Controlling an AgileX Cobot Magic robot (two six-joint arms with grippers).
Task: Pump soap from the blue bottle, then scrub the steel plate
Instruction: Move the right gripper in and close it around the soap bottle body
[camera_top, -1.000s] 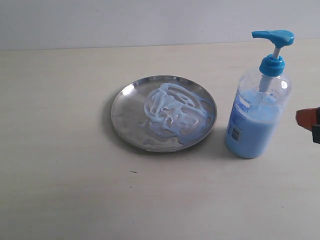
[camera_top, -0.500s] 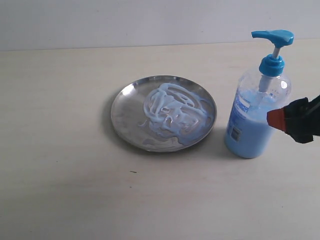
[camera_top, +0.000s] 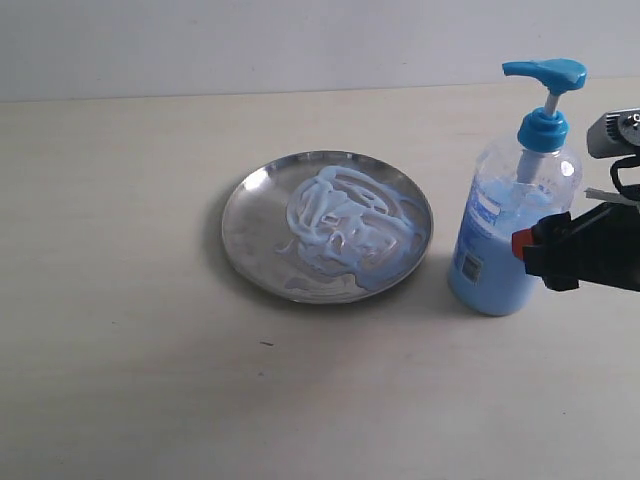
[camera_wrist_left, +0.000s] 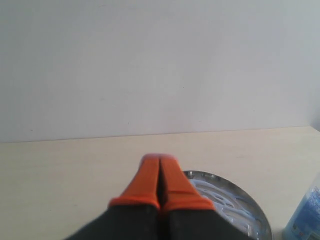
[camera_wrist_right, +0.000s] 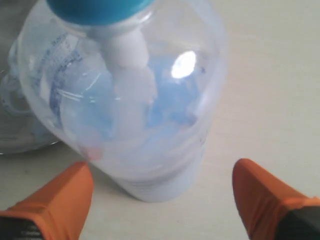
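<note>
- Desk (camera_top: 150, 400): pale, flat work surface; its back edge meets the wall. No sponge or brush is visible on it in any view.
- Blue bottle (camera_top: 515, 220): stands upright between the plate and the right edge of the desk, near the plate but not touching it. It is roughly half full of pale blue liquid.
- Steel plate (camera_top: 328, 226): lies flat at about mid-desk, slightly nearer the back edge than the front edge.
- Soap (camera_top: 345, 225): whitish-blue swirls already cover the middle and right portion of the plate.
- Right gripper (camera_wrist_right: 161, 185): wide open and holding nothing. Its orange fingers (camera_wrist_right: 65, 192) stand on either side of the bottle's lower body, and no contact is visible.
- Left gripper (camera_wrist_left: 160, 182): fingers pressed fully together and holding nothing. It is raised over the desk on the plate's left-edge side and is absent from the exterior view.
- Pump head (camera_top: 546, 72): fully raised, spout pointing toward the plate.
- Hazard, tipping: if one finger lands before the other, the tall bottle is likely to skid or topple toward the plate.
- Hazard, crushing: the thin clear wall may buckle under an over-tight grip.
- Hazard, spill: the spout appears to end short of the plate rim, so pumping from this position would probably drop soap onto the desk.
</note>
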